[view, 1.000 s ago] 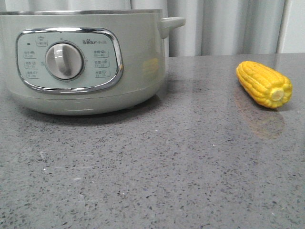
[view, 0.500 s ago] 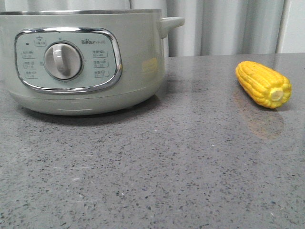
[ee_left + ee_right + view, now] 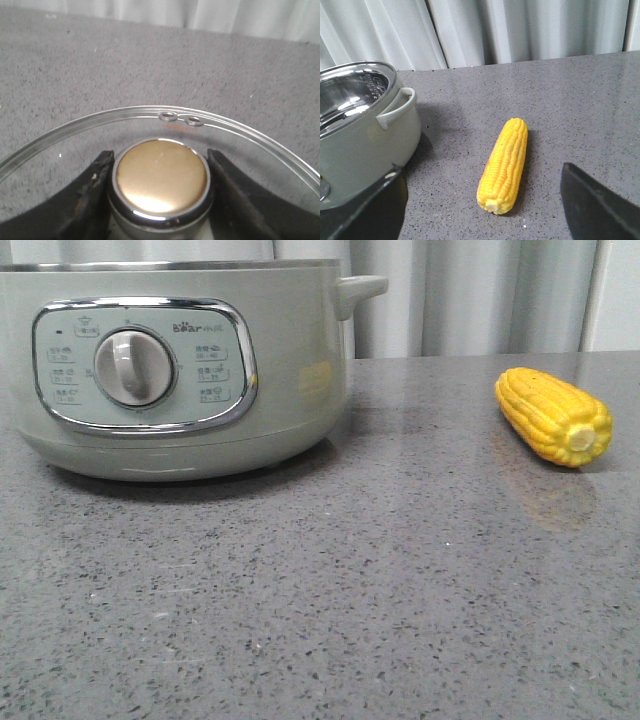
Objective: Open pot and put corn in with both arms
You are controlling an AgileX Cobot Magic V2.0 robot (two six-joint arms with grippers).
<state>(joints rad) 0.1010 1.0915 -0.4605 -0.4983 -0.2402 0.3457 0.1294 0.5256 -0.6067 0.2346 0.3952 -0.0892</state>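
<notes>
The pale grey-green pot (image 3: 170,370) stands at the left of the front view, with no lid on its steel rim. In the right wrist view the pot (image 3: 360,135) shows a bare steel inside. My left gripper (image 3: 160,162) is shut on the gold knob (image 3: 161,175) of a glass lid (image 3: 150,111), and grey counter shows through the glass. The yellow corn (image 3: 553,416) lies on the counter to the right of the pot. My right gripper (image 3: 482,172) hangs open, still well away from the corn (image 3: 505,162) and not touching it. Neither gripper appears in the front view.
The grey speckled counter (image 3: 330,580) stretches in front of the pot and the corn. Pale curtains (image 3: 470,295) hang behind the counter's far edge. The pot's small side handle (image 3: 397,107) sticks out toward the corn.
</notes>
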